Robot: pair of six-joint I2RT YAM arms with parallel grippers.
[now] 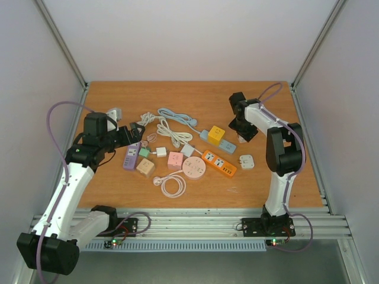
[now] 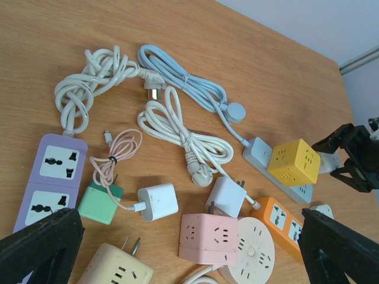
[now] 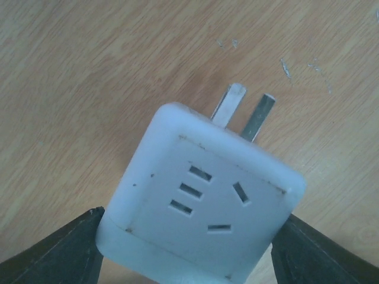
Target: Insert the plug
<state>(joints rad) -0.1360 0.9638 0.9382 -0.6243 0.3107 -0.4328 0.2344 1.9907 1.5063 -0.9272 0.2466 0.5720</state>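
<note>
While the top view shows only part of the cube plug itself, it places the right end effector low over the tabletop, just beside the pale blue strip that carries a yellow cube. An orange strip lies near, and a purple strip sits well apart on the left. The left end effector hangs above that purple strip.

From the left wrist, the left end effector's fingers stand fully spread with nothing between them. No boxes or trays appear, so the only receivers are sockets. The pale blue strip holds the yellow cube in one socket. Both sockets of the purple strip and the visible sockets of the orange strip are bare.

From the right wrist, the cube plug is white with two flat prongs showing. It sits between the right end effector's fingers, which bear on its opposite sides in a wide grip. The prongs point away over bare wood.

That hold looks marginal. The fingers catch only the near corners, so pushing into a socket could twist the cube or let it slip. No strip is braced, so a strip may slide instead of accepting the prongs. The crowded cables could also snag the approach.
</note>
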